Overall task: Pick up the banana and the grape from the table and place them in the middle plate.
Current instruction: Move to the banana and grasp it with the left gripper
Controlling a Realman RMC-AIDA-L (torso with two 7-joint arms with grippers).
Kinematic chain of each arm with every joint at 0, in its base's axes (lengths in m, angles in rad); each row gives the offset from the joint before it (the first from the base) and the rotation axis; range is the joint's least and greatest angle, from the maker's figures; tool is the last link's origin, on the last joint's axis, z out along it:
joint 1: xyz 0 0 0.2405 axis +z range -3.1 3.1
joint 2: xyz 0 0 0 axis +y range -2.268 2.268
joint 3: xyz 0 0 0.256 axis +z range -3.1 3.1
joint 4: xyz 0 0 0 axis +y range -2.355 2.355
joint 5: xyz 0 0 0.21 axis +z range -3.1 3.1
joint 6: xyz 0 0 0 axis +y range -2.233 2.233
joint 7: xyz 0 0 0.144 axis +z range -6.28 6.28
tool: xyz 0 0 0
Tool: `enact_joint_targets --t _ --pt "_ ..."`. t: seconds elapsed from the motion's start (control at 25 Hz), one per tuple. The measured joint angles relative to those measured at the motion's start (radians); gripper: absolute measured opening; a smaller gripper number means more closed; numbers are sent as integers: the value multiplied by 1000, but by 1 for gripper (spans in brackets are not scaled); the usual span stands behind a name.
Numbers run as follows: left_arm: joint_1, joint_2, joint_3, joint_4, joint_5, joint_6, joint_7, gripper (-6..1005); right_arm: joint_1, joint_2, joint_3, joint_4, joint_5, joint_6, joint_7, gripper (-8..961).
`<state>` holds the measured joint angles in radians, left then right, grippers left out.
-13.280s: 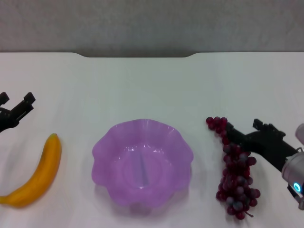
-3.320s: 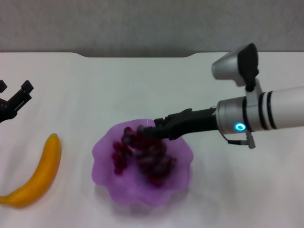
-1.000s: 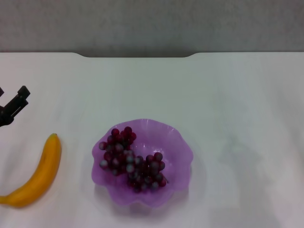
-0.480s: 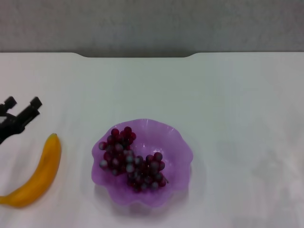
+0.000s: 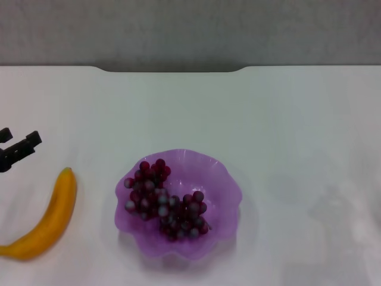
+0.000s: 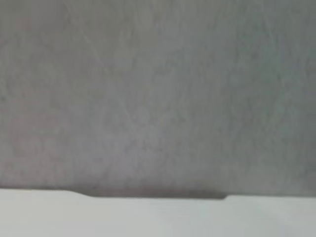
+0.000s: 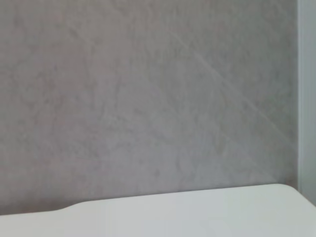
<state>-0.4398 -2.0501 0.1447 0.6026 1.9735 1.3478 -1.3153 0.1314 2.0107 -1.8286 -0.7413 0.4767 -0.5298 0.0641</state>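
Note:
The banana (image 5: 47, 215) lies on the white table (image 5: 297, 131) at the near left, curved, with its tip pointing away from me. The grape (image 5: 164, 199) bunch rests inside the purple middle plate (image 5: 229, 182) in the centre. My left gripper (image 5: 19, 137) hovers at the left edge, just beyond the banana's far tip, open with nothing between its fingers. The right gripper is out of view. Neither wrist view shows fingers or any task object, only wall and table edge.
The table's dark notched far edge (image 5: 172, 70) runs along the back, with a grey wall (image 6: 158, 98) behind it. White tabletop stretches to the right of the plate.
The right arm carried the grape bunch from the table into the plate, then withdrew out of view. In the last half second the left gripper shifted slightly left and lower, near the banana's tip.

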Motion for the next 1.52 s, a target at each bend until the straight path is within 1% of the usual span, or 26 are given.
enact_joint_targets --t 0.12,0.2,0.4,0.56,0.68,0.88,1.0,1.16,1.28,1.52 --pt "21 -3 90 69 0 5 -70 877 9 0 -8 7 1 3 2 0" --pt "38 -4 173 108 -3 1 -113 877 13 0 -11 8 1 3 2 0" --pt "61 -7 298 131 -9 -24 -154 875 24 0 -17 11 2 5 4 0" --pt "80 -7 376 132 -14 -46 -170 872 41 -1 -25 13 3 34 5 0" --pt "92 -7 423 130 -19 -51 -171 835 46 -1 -26 14 3 44 5 0" --pt "99 -3 459 123 -21 -74 -163 785 47 -1 -27 14 3 44 5 0" --pt "101 -2 494 122 -18 -100 -159 788 48 -1 -28 11 3 44 5 0" --pt "107 0 582 112 -18 -179 -174 791 48 -1 -33 10 3 44 5 0" --pt "108 2 631 102 -19 -235 -188 794 49 -1 -37 7 3 44 6 0" --pt "106 1 647 96 -22 -296 -187 795 55 -2 -43 8 3 44 15 0"
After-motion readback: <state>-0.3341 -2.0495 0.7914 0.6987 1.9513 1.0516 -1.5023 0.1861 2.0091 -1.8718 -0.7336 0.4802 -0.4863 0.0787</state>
